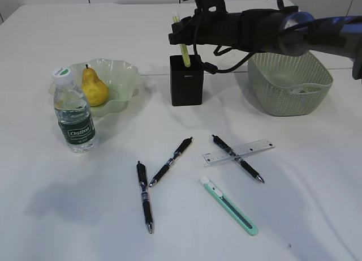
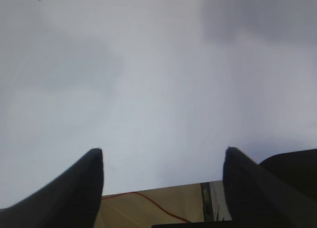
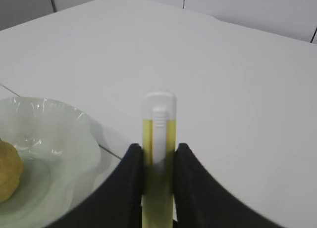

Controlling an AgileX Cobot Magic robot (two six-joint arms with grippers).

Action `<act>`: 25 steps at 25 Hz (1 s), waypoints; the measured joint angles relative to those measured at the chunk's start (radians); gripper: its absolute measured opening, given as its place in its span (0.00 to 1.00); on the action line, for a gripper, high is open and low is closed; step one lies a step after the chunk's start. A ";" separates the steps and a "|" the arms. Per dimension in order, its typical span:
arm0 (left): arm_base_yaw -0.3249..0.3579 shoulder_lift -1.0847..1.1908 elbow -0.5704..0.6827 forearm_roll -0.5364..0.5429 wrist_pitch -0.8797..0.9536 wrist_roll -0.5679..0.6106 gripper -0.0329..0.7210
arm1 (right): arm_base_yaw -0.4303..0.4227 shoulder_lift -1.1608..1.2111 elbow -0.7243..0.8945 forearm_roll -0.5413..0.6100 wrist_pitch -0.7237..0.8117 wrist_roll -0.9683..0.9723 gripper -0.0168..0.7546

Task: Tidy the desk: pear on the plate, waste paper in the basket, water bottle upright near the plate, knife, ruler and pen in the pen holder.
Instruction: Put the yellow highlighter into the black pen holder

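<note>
- Above the pen holder (image 1: 186,80), near the middle of the desk (image 1: 73,215), the right gripper (image 1: 182,35) pinches a yellow pen (image 1: 183,51) just below its clear cap; the jaws press on both sides of the barrel, and the pen leans with its lower end at the holder's mouth.
- In the right wrist view the fingertips (image 3: 132,161) grip the yellow pen (image 3: 158,139) squarely, with no visible tilt between the jaws.
- Recommended handling: bring the barrel vertical, lower until the tip seats on the holder floor, then part the jaws and lift straight up so the holder is not dragged.
- The left gripper (image 2: 163,163) is spread wide and holds nothing; bare white tabletop, the desk's edge and the floor show between its fingers.
- The pear (image 1: 94,86) lies on the plate (image 1: 127,74); the water bottle (image 1: 73,111) stands upright just beside it.
- Remaining on the desk: three black pens (image 1: 144,196), the ruler (image 1: 240,151) with one pen across it, and the green knife (image 1: 229,206).
- The basket (image 1: 288,82) sits right of the holder; its contents are unclear.
</note>
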 joint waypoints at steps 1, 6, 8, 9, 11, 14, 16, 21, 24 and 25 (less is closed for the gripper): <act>0.000 0.000 0.000 0.000 0.000 0.000 0.74 | 0.000 0.001 0.000 0.033 0.000 -0.020 0.24; 0.000 0.000 0.000 0.000 0.000 0.000 0.74 | 0.000 0.026 0.000 0.090 -0.005 -0.064 0.24; 0.000 0.000 0.000 0.000 0.000 0.000 0.74 | 0.000 0.036 0.000 0.093 0.003 -0.065 0.24; 0.000 0.000 0.000 0.000 0.000 0.000 0.74 | 0.000 0.037 0.000 0.095 0.012 -0.066 0.24; 0.000 0.000 0.000 0.000 0.000 0.000 0.74 | 0.000 0.040 0.000 0.095 0.026 -0.067 0.24; 0.000 0.000 0.000 0.000 0.000 0.000 0.74 | 0.002 0.040 0.000 0.095 0.033 -0.069 0.24; 0.000 0.000 0.000 0.000 0.000 0.000 0.74 | 0.002 0.040 0.000 0.095 0.035 -0.069 0.24; 0.000 0.000 0.000 0.000 0.000 0.000 0.74 | 0.002 0.041 0.000 0.095 0.035 -0.069 0.24; 0.000 0.000 0.000 0.000 0.000 0.000 0.74 | 0.002 0.041 0.000 0.097 0.035 -0.069 0.27; 0.000 0.000 0.000 0.000 0.000 0.000 0.74 | 0.002 0.041 0.000 0.097 0.035 -0.069 0.29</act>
